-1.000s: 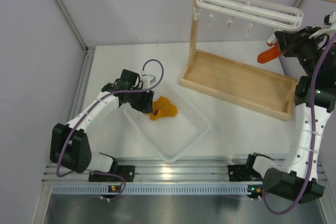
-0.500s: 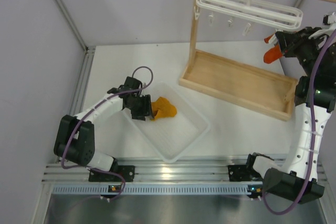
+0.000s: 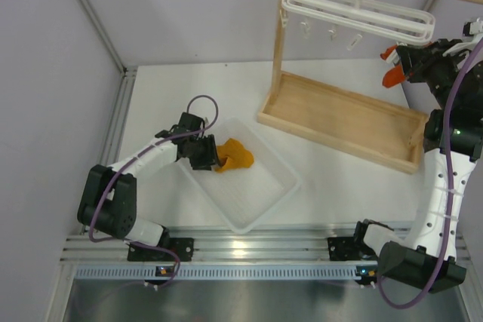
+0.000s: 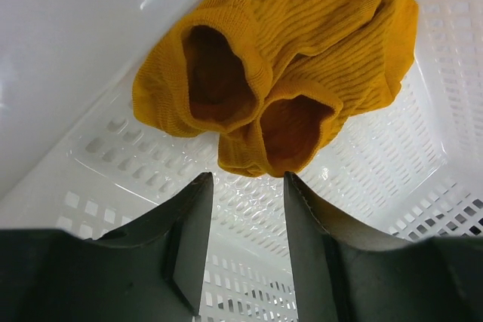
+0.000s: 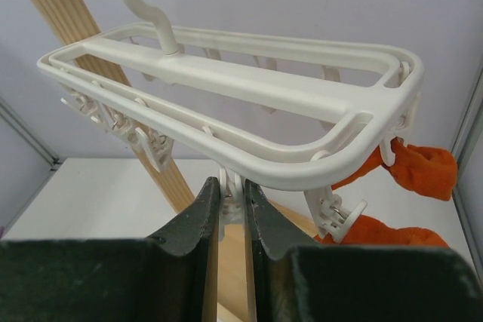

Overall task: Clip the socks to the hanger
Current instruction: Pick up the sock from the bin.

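Observation:
Two yellow-orange socks lie together at the far end of the white tray; they fill the top of the left wrist view. My left gripper is open just short of their cuffs, touching nothing. The white hanger hangs by its hook from the wooden rack's bar. My right gripper is shut on one of its dangling clips. Two red-orange socks hang from clips at the hanger's right end, seen as an orange patch in the top view.
The wooden rack has an upright post and a shallow tray base right of the white tray. Grey walls enclose the table on the left and back. Other empty clips dangle along the hanger's near bar.
My left gripper has swung down into the tray toward the yellow-orange socks. My right gripper has hardly moved at the hanger.

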Action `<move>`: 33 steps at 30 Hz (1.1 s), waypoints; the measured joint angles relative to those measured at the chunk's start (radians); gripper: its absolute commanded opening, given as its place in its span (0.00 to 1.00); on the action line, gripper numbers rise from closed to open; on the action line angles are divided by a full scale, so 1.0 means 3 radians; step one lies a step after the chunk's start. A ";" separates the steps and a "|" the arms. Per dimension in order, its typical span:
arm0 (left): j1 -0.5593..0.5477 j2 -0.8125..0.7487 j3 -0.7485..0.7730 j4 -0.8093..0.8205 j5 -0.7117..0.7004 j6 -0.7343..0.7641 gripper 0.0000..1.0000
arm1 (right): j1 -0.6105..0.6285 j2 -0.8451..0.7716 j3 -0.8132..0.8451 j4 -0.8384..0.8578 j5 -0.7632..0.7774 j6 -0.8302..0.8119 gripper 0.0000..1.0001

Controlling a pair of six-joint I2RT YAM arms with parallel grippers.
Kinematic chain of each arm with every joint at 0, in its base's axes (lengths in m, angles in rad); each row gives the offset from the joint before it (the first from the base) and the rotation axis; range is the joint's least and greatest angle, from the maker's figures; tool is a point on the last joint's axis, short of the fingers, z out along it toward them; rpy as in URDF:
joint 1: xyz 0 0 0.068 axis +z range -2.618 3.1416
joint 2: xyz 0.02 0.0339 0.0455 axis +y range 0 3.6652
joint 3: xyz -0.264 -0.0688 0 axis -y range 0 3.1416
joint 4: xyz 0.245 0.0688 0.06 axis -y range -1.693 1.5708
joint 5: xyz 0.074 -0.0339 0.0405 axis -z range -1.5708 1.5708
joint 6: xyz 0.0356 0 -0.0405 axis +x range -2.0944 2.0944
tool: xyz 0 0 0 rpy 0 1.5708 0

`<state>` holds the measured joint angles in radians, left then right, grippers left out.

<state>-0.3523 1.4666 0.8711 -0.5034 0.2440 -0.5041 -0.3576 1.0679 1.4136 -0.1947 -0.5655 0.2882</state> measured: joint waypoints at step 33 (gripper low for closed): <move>0.0086 0.0182 -0.0090 0.0427 0.0067 -0.0053 0.11 | 0.0000 0.0000 0.0003 -0.0051 -0.0001 -0.0092 0.00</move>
<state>-0.3264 1.5211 0.8440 -0.3752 0.2642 -0.5201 -0.3576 1.0679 1.4143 -0.2100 -0.5659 0.2607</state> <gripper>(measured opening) 0.197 0.124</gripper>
